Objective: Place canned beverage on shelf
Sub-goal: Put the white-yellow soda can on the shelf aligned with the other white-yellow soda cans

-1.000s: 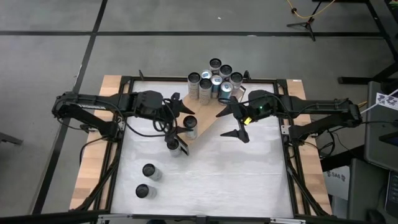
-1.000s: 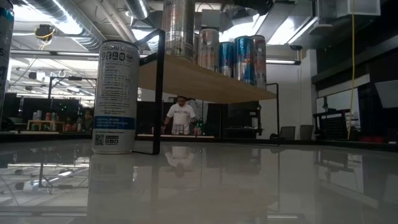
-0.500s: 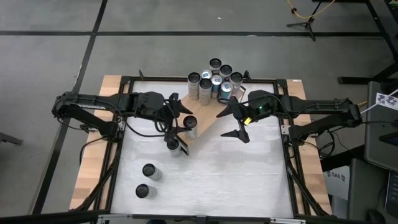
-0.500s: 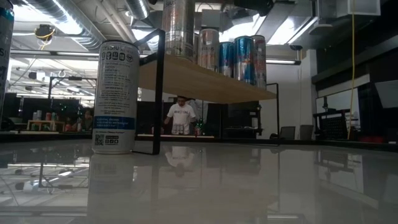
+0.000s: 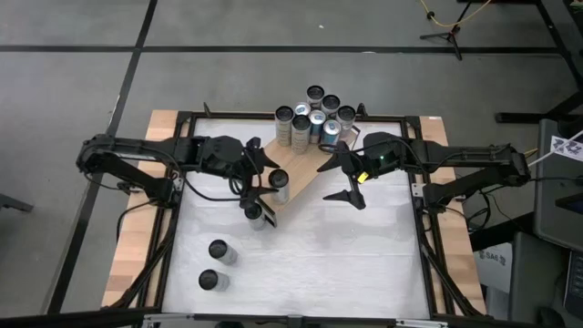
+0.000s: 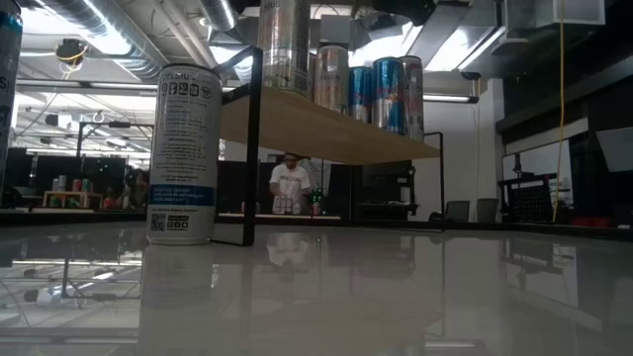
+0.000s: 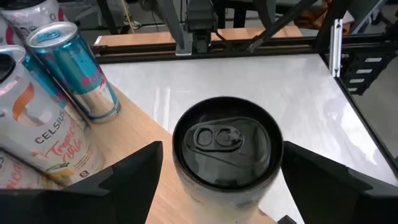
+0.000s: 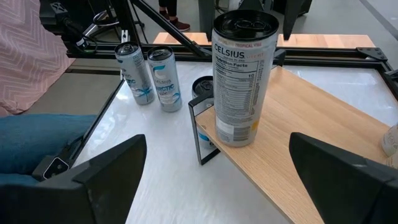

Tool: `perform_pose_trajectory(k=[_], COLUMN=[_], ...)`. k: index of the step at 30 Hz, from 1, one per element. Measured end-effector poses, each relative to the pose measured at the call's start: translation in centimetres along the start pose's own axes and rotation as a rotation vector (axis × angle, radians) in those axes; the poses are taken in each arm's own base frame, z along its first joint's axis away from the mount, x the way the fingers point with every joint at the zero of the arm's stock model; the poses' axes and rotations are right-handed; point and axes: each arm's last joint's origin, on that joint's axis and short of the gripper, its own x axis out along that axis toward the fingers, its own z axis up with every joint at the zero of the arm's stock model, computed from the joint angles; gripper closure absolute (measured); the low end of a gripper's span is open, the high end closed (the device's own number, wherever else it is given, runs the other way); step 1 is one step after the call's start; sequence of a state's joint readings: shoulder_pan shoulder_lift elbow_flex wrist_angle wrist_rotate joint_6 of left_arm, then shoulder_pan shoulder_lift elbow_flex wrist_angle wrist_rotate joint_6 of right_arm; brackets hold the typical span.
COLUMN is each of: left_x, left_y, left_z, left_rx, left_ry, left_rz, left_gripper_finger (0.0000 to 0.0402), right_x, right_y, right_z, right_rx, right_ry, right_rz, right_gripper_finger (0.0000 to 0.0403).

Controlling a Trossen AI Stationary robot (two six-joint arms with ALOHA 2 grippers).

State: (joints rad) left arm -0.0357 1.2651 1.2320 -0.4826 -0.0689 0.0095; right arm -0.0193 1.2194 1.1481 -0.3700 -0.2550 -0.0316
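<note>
Overhead straight down; low level at tabletop; wrists close; all share shelf point(image 5: 296, 169).

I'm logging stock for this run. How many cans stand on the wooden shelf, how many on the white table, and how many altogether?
Cans on the shelf: 9, a cluster of 8 and a lone can
Cans on the table: 3, a dark-topped can by the shelf's end and two cans farther off
Total: 12
</note>
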Motion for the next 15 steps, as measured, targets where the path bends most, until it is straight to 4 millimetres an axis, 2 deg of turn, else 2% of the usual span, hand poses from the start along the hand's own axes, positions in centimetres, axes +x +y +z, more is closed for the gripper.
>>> perform_pose_trajectory(k=[10, 15], left_x=[2.7, 3.1], left_y=[-0.1, -0.2], left_z=[-0.6, -0.6], left_rx=[0.003, -0.001], left_ry=[0.055, 0.053], left_rz=[0.026, 0.058], left_gripper_finger=[0.0088, 0.0115], right_x=[0.0, 0.0], right_y=[0.0, 0.0], right_z=[0.0, 0.0], right_rx=[0.0, 0.0], right_ry=[0.0, 0.0], right_rz=[0.0, 0.0], right_gripper_finger=[0.0015, 0.0015])
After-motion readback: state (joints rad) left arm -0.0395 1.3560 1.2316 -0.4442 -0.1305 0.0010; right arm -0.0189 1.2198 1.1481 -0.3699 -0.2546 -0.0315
